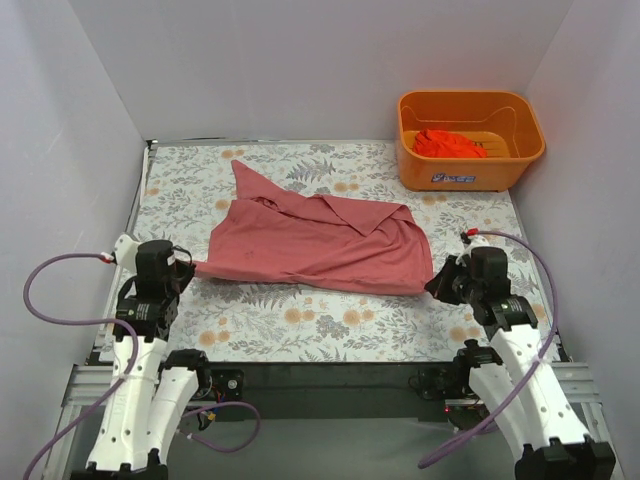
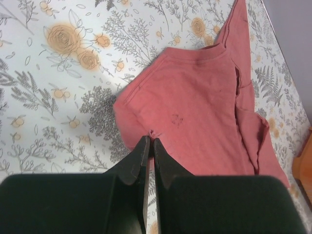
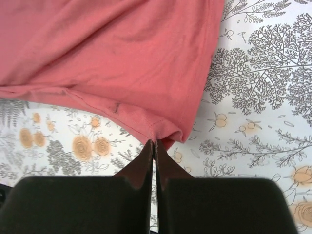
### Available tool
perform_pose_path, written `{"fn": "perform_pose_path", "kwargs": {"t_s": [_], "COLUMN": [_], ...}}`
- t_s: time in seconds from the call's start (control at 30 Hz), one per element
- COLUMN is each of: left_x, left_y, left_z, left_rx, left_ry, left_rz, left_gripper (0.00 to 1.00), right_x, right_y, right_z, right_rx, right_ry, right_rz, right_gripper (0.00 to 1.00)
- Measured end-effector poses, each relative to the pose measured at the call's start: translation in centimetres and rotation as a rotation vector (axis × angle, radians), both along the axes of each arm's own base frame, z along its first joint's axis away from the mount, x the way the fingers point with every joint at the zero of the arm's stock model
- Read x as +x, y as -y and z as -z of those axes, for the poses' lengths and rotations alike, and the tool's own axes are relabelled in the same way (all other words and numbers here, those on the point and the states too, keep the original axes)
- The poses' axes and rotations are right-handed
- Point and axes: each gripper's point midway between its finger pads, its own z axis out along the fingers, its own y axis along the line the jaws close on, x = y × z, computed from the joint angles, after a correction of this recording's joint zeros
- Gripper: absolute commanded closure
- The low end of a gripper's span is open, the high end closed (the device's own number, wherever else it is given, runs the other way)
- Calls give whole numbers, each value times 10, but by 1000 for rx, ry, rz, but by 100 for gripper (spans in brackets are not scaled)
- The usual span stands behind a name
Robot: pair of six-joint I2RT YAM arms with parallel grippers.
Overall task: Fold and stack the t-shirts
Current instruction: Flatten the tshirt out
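A dusty pink-red t-shirt (image 1: 320, 245) lies spread, wrinkled, across the middle of the floral table. My left gripper (image 1: 190, 268) is shut on its near-left hem corner; in the left wrist view the jaws pinch the cloth (image 2: 195, 102) at the gripper's tip (image 2: 150, 140). My right gripper (image 1: 434, 284) is shut on the near-right hem corner; the right wrist view shows the hem (image 3: 122, 63) bunched between the tips of the gripper (image 3: 154, 142). A brighter orange-red t-shirt (image 1: 450, 143) lies crumpled in the basket.
An orange plastic basket (image 1: 470, 170) stands at the table's far right corner. White walls enclose the table on three sides. The floral tabletop (image 1: 330, 320) shows bare in front of the shirt.
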Motion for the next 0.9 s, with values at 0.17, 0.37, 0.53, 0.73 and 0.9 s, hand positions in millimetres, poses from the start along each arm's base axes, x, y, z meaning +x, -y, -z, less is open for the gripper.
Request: {"fn": "perform_pose_path", "kwargs": {"t_s": [0.17,0.37,0.53,0.73,0.9], "left_x": [-26,-38,-36,1,51], "left_y": [-2,-6,-3,27,59], "left_z": [-14,-26,-25,-24,19], "left_rx": [-53,-77,-49,-46,-123], "left_ry": [15,24,11,-25,-190], "left_rz": [-63,-112,-63,157,326], "left_gripper": [90,59,41,41,44], "right_x": [-15,-43,-42,-28,4], "right_y": [-5,-6,-1,-8,-14], "right_z": [-24,-21,-29,-10,1], "right_rx": [114,227,229,148,98], "right_ry": [77,106,165,23,-64], "right_rz": [77,153,181,88,26], "right_gripper": [86,61,53,58,58]}}
